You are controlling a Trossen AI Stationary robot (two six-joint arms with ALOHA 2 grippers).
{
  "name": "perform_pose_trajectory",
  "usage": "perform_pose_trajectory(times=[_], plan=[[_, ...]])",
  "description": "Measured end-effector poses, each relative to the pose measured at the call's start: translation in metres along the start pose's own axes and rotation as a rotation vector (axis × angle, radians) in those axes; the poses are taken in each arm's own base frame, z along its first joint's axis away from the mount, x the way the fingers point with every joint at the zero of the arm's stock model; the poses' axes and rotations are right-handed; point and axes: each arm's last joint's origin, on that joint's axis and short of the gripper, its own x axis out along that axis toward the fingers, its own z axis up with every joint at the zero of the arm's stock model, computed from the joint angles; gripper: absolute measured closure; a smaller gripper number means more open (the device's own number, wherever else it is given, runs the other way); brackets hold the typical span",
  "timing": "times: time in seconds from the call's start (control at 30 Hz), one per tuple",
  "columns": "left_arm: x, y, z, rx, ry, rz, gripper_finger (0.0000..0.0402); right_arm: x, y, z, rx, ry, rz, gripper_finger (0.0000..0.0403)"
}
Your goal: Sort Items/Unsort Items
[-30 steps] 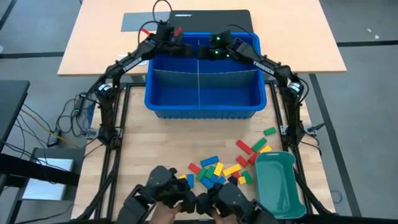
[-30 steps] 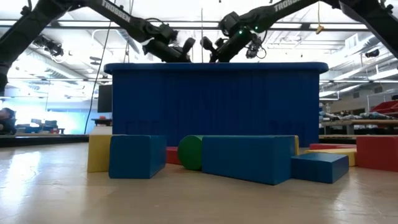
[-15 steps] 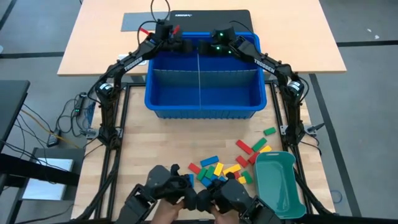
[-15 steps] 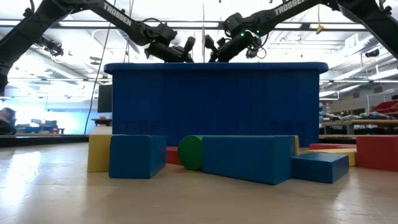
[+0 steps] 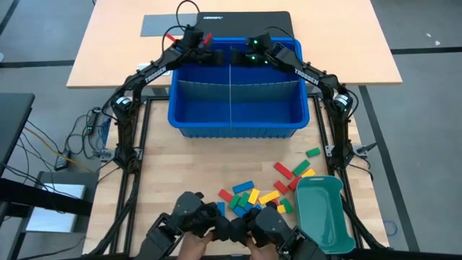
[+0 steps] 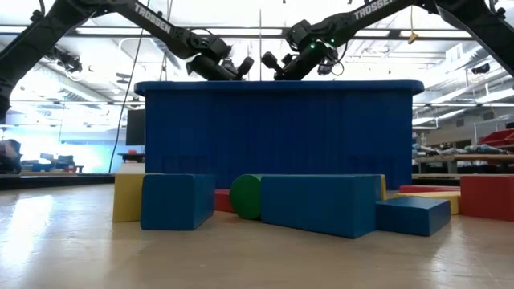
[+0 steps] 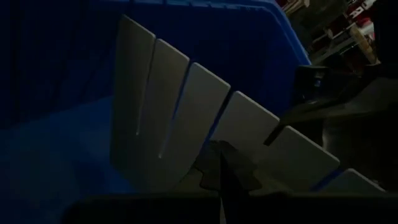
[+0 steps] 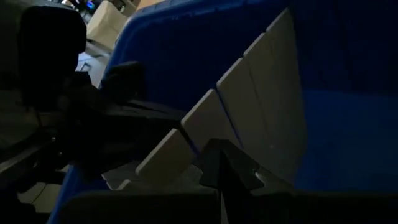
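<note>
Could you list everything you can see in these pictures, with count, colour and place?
Bin: one, blue, on the table's far half.
Divider sheets: grey, crossing inside the bin; slotted sheet near both grippers.
Toy blocks: about twenty, red, yellow, green, blue, scattered on the near wooden surface.
Tray: one, teal-green, near right corner.
Laptop: one, black, beyond the bin.
Mat: one, grey, beside the laptop.
Left gripper: shut, over the bin's far edge.
Right gripper: shut, facing it there.

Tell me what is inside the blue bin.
The blue bin holds only grey dividers splitting it into compartments; no blocks visible. The far end is covered by both arms.
</note>
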Motion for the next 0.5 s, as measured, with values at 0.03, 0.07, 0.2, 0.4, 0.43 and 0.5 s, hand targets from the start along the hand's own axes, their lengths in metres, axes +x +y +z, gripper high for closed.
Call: perform_pose_trajectory(times=[0.03,0.07,0.2,0.4,0.43,0.5], plan=[[0.001,0.0,0.0,0.002,-0.004,-0.002,0.0401,0.0,0.0,0.0,0.003,0.004,0.009,0.0403],[0.004,0.0,0.0,0.007,-0.009,-0.012,0.0401,0.0,0.0,0.001,0.003,0.008,0.02,0.0403],[0.019,0.001,-0.006,-0.016,0.01,-0.061,0.0401,0.004,0.001,0.001,-0.001,0.018,0.122,0.0403],[0.023,-0.003,-0.008,-0.007,0.02,-0.099,0.0401,0.005,0.0,-0.001,-0.005,0.036,0.138,0.0403],[0.023,-0.003,-0.008,-0.005,0.018,-0.106,0.0401,0.005,0.001,-0.001,-0.007,0.038,0.147,0.0403],[0.022,-0.005,-0.007,-0.001,0.018,-0.114,0.0401,0.005,0.001,-0.001,-0.01,0.038,0.157,0.0403]])
